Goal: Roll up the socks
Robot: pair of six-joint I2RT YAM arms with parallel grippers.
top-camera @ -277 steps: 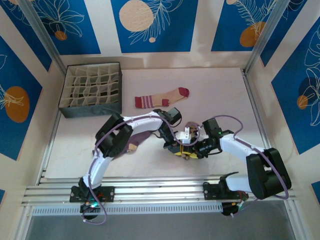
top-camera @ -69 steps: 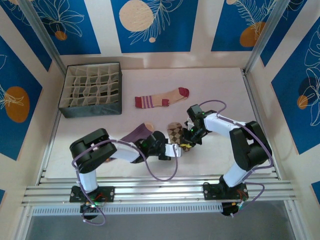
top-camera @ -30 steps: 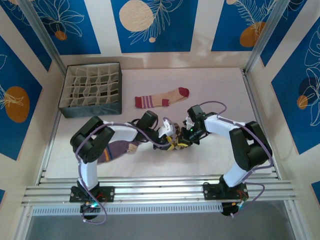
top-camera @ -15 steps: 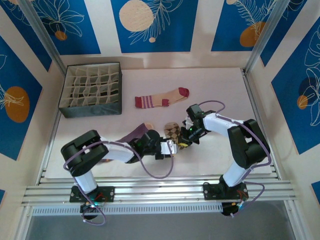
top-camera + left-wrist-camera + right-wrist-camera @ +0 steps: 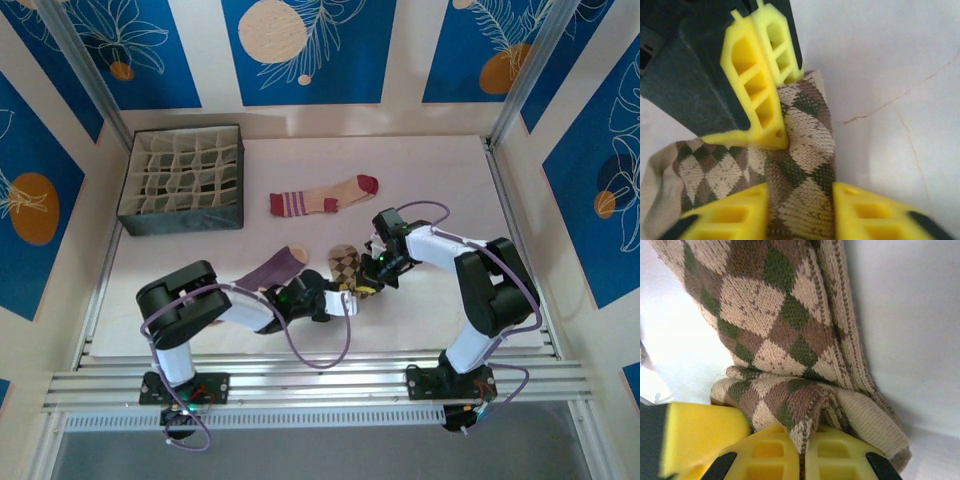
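Observation:
The brown-tan argyle sock [image 5: 344, 262] lies mid-table, partly folded over itself. My right gripper [image 5: 372, 279] is shut on a folded edge of the argyle sock [image 5: 765, 305], the fabric pinched between its yellow fingertips [image 5: 775, 452]. My left gripper [image 5: 343, 300] reaches in from the near side. Its jaws [image 5: 800, 215] press on a fold of the argyle sock [image 5: 805, 150], just below the right gripper's fingers [image 5: 757, 90]. A purple sock [image 5: 268, 269] with a tan toe lies to the left, partly under the left arm. The tan sock [image 5: 325, 195] with red toe and striped cuff lies flat farther back.
A grey divided organizer box [image 5: 183, 180] stands at the back left. The white table [image 5: 440, 180] has bare room on the right and at the back. A metal rail [image 5: 320, 380] runs along the near edge by the arm bases.
The left arm shifted a little at the argyle sock's near side, and its jaws narrowed onto the fold. The right gripper closed on the argyle sock.

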